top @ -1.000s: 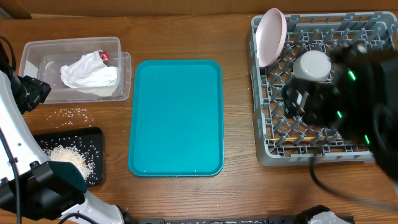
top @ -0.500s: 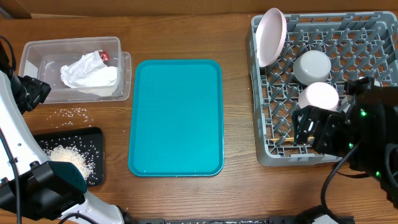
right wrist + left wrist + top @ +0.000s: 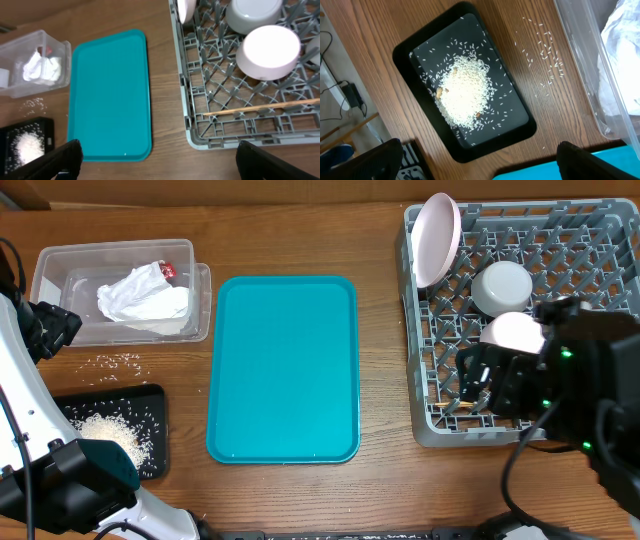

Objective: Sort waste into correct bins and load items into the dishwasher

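Right claw [image 3: 159, 158] hovers over the rack [image 3: 590, 240] by the desk's right edge, spread and empty, white bowl [image 3: 512, 332] left inside, so loading looks done.

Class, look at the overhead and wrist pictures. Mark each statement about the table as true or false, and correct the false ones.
1. The teal tray holds a bowl. False: it is bare.
2. The crumpled napkin lies in the clear tub. True.
3. The white plate lies flat on the teal tray. False: it stands on edge in a corner of the rack.
4. A heap of rice sits in the black tray. True.
5. The chopstick lies beside the black tray. False: it lies across the grid floor of the rack.
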